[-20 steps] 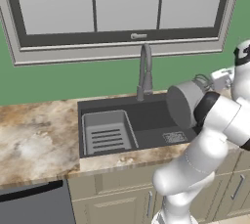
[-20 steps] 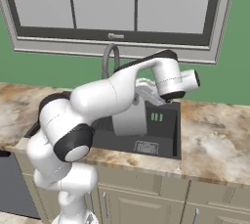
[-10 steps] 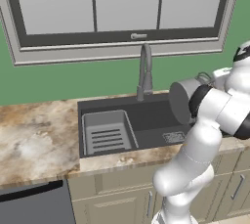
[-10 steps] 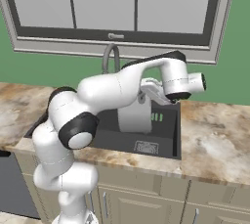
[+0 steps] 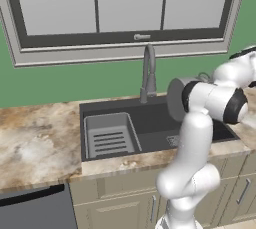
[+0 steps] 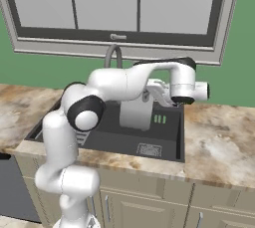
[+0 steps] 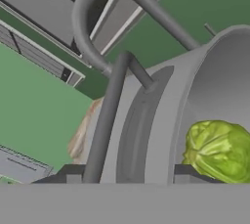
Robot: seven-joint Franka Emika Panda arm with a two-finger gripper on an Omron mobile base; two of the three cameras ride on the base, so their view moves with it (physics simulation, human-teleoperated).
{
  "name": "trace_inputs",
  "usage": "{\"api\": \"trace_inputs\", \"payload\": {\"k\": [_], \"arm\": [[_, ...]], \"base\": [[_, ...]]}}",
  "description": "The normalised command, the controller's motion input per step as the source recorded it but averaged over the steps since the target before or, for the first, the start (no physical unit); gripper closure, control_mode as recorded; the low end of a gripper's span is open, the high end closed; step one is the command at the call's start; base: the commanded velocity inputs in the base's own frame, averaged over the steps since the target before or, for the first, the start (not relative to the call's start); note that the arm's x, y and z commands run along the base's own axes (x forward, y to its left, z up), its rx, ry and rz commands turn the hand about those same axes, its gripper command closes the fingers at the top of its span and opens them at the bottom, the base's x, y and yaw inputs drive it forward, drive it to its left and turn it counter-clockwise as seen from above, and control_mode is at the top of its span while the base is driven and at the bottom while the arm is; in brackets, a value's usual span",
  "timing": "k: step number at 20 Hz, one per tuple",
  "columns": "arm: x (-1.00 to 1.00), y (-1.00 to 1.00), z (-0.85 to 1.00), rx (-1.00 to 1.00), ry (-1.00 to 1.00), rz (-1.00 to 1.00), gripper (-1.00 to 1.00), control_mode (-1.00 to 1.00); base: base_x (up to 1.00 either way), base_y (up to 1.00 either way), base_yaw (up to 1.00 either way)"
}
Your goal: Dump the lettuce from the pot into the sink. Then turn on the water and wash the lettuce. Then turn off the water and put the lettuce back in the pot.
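The silver-grey pot [image 5: 176,98] hangs tipped on its side above the dark sink [image 5: 150,118], its flat bottom facing the left base camera. From the right it shows as a grey cylinder [image 6: 135,112] in front of the faucet. My gripper [image 6: 158,94] is shut on the pot at its rim, beside the dark looped handle [image 7: 105,115]. In the hand view my gripper [image 7: 129,174] straddles the pot's wall, and the bright-green lettuce [image 7: 219,149] lies inside the pot [image 7: 219,81] against the lower wall.
The grey gooseneck faucet [image 5: 148,70] stands at the sink's back edge. A light-grey slotted rack [image 5: 107,135] fills the sink's left part, and a square drain grate [image 6: 149,150] sits in the floor. Marbled counter [image 6: 219,137] lies on both sides, with a window behind.
The arm's elbow and forearm have swung upward and the hand has shifted slightly right. The pot stays over the sink, tipped a little further onto its side.
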Motion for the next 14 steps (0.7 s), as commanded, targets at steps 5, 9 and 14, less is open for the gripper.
{"api": "trace_inputs", "payload": {"k": [5, 9, 14], "arm": [[0.31, 0.00, -0.17, 0.19, 0.00, 0.00, 1.00, -1.00], [0.25, 0.00, -0.18, 0.15, 0.00, 0.00, 1.00, -1.00], [0.30, 0.00, -0.24, 0.15, 0.01, 0.00, 1.00, -1.00]], "base": [[0.00, 0.00, 0.00], [0.00, 0.00, 0.00], [0.00, 0.00, 0.00]]}}
